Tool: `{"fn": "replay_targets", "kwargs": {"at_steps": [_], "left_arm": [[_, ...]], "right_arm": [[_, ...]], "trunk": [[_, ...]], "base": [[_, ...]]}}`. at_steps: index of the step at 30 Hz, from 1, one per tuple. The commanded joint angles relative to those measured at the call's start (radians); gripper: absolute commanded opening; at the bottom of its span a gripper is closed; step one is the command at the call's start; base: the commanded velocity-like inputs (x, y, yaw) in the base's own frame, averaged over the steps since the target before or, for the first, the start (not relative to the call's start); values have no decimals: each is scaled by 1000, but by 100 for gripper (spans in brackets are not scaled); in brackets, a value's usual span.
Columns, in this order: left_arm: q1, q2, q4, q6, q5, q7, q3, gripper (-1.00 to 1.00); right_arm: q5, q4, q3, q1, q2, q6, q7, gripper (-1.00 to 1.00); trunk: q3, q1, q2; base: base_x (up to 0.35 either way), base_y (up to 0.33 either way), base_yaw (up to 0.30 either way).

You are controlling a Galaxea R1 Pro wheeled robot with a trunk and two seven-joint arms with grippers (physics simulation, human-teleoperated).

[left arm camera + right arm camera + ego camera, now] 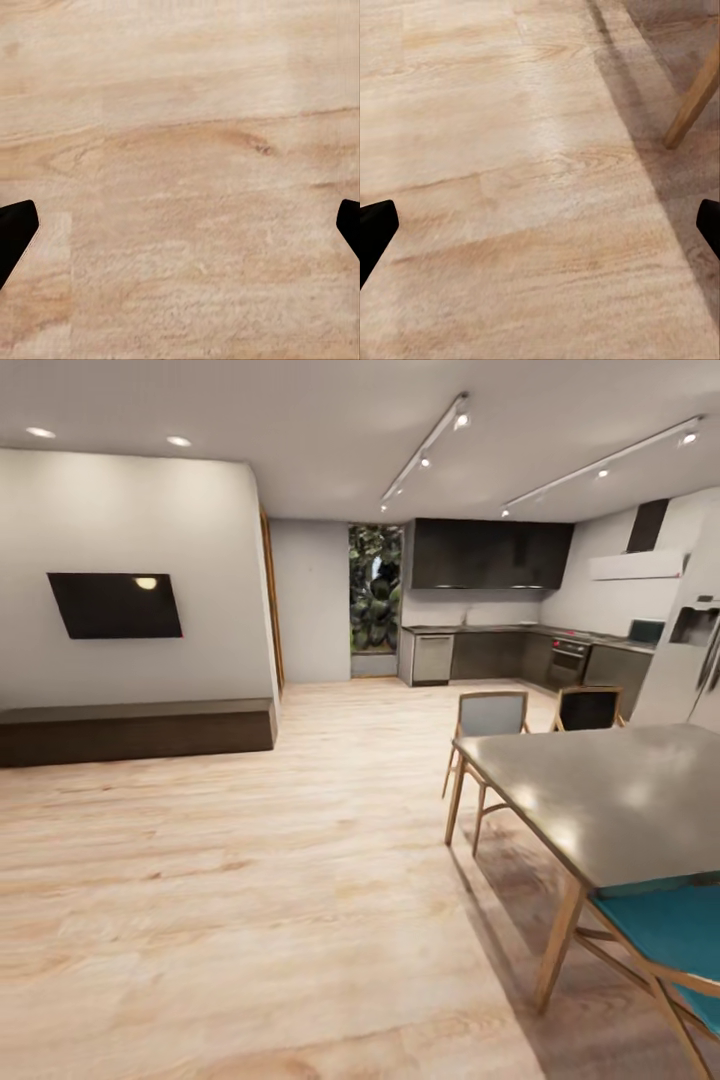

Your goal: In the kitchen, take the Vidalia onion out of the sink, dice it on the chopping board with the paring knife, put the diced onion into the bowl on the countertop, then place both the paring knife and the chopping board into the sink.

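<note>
The kitchen lies far ahead beyond the dining table, while both tools, left tool and right tool, hang spread wide and empty over the wood floor.

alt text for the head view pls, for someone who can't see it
Open room with pale wood floor; the kitchen stands far back with dark wall cabinets. A grey dining table with chairs stands at right, a dark screen on the left wall.

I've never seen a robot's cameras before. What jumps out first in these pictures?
The wide pale wood floor fills most of the head view, running back to the kitchen with its dark wall cabinets at the far end. On the right stands a grey dining table with chairs, one with a teal seat. On the left wall hangs a black screen.
</note>
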State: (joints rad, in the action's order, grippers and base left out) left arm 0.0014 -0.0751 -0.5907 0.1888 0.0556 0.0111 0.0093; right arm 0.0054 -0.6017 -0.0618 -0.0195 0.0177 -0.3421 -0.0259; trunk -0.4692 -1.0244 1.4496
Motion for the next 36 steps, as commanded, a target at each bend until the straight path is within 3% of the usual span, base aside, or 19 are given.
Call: {"fn": "replay_targets", "kwargs": {"at_steps": [1,17,36], "left_arm": [[0,0,-1,1,6,1,0,100],[0,1,14,1,5,0,1,100],[0,1,16,1,4,0,1,100]], "right_arm": [[1,0,-3,0,1,-3,0,100],[1,0,-3,0,0,-3,0,100],[1,0,-3,0,-1,-3,0,100]], "trunk": [[-1,-1,0],[-1,-1,0],[-1,-1,0]], "base": [[342,0,288],[342,0,263],[345,0,16]]}}
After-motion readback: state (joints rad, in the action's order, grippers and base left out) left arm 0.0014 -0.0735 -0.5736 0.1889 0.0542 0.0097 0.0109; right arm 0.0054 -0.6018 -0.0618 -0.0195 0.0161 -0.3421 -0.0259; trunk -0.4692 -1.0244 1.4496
